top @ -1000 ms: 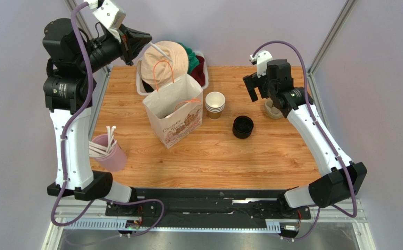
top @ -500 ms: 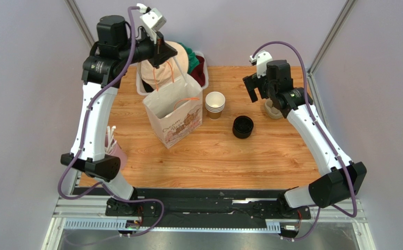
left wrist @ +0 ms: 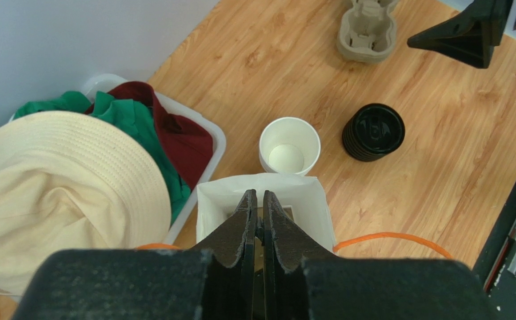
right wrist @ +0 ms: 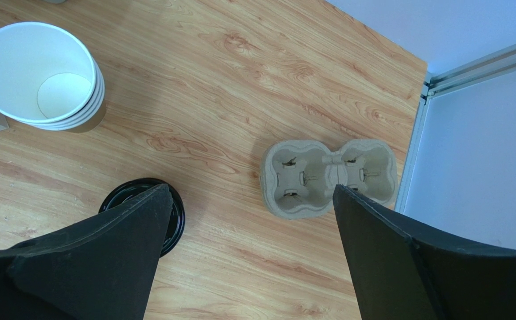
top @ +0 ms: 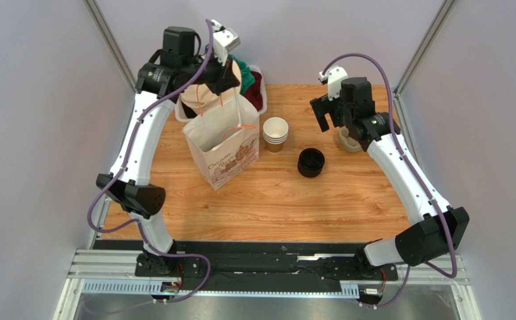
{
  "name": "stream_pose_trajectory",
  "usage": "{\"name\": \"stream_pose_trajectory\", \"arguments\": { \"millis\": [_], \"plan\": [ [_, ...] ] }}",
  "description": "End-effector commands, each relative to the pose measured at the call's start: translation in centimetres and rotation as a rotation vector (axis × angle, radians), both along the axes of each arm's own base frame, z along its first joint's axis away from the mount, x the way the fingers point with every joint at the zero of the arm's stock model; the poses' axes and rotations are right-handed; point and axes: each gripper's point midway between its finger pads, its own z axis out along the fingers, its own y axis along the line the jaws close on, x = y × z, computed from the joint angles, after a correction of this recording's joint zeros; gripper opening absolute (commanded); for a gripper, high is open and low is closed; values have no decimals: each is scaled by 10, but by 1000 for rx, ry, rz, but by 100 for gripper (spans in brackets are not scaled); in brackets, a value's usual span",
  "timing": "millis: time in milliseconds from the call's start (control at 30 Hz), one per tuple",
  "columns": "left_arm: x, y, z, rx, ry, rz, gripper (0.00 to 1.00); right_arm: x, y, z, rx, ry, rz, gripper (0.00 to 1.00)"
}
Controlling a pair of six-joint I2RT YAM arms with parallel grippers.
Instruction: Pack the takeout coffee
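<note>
The paper bag (top: 222,143) stands open, its mouth free under the left gripper (left wrist: 258,220); the bin of clothes (left wrist: 219,141) and a hat (left wrist: 60,180) crowd it from behind; the stack of paper cups (top: 275,133) stands just beside it; the table (top: 294,207) is bare in front of the black lids (top: 311,162) and the cup carrier (right wrist: 328,179).

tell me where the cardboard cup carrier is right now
In the top view the cardboard cup carrier sits far right on the table, partly under the right arm, just right of the black lids.
</note>
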Motion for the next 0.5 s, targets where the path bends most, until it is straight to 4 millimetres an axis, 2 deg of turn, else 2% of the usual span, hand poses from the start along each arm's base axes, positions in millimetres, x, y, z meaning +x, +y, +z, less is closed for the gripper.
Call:
{"name": "stream_pose_trajectory", "arguments": {
  "millis": [0,200,467],
  "plan": [
    [6,-10,-11,56,-6,-19,2,1,2,14,35,-51,7,99],
    [11,-17,-39,160,21,-21,2,-1,3,14,36,-49,16,99],
    [11,-20,-57,206,58,-28,2,-1,5,14,38,-48,24,99]
  ]
}}
